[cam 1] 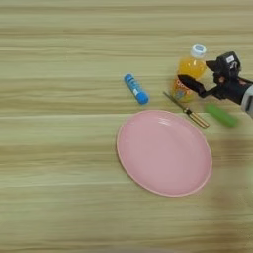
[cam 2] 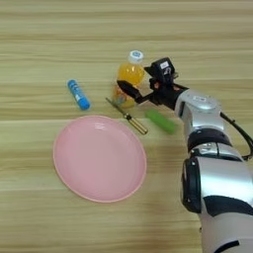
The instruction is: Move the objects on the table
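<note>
Nearest, a pink plate (cam 2: 99,158) sits bare on the wooden surface (cam 1: 54,197). Beyond its far rim lie a blue tube (cam 1: 136,89), a gold-handled metal tool (cam 1: 187,110) and a green bar (cam 1: 221,115). Spread wide, the end effector (cam 2: 141,81) brackets the upright orange bottle (cam 1: 190,71), not clenched.

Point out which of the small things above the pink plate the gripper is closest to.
The orange drink bottle with the white cap: the right gripper has a black finger across its lower part. The green bar, golden-handled tool and blue tube lie farther off.
</note>
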Motion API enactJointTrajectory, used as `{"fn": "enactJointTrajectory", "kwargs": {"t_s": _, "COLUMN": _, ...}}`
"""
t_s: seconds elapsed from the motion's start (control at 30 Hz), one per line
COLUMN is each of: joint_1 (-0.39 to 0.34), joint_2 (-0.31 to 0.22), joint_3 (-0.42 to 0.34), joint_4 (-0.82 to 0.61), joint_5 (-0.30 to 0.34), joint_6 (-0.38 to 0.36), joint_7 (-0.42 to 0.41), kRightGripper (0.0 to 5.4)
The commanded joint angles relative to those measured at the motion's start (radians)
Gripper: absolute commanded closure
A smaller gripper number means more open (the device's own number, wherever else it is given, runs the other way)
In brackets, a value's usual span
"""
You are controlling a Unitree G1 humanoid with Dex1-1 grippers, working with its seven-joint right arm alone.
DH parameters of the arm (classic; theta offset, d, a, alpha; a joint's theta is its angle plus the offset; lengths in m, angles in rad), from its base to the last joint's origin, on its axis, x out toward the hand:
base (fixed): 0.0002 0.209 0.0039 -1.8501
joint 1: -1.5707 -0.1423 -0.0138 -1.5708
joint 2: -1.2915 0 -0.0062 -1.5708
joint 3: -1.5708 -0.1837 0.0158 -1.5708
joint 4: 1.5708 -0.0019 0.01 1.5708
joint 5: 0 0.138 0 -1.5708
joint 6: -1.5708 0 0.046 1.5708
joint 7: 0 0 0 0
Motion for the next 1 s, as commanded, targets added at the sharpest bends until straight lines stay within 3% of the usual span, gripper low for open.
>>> {"fn": "enactJointTrajectory", "kwargs": {"t_s": 0.03, "joint_1": -0.101, "joint_2": -0.025, "joint_3": -0.021, "joint_4": -0.07, "joint_5": 0.037, "joint_6": -0.023, "joint_7": -0.015, "kRightGripper": 0.04}}
{"fn": "enactJointTrajectory", "kwargs": {"t_s": 0.67, "joint_1": -0.09, "joint_2": -0.004, "joint_3": -0.01, "joint_4": -0.122, "joint_5": 0.054, "joint_6": -0.017, "joint_7": 0.002, "kRightGripper": 1.91}}
{"fn": "enactJointTrajectory", "kwargs": {"t_s": 1.0, "joint_1": -0.092, "joint_2": -0.007, "joint_3": 0.0, "joint_4": -0.114, "joint_5": 0.04, "joint_6": -0.007, "joint_7": -0.015, "kRightGripper": 2.0}}
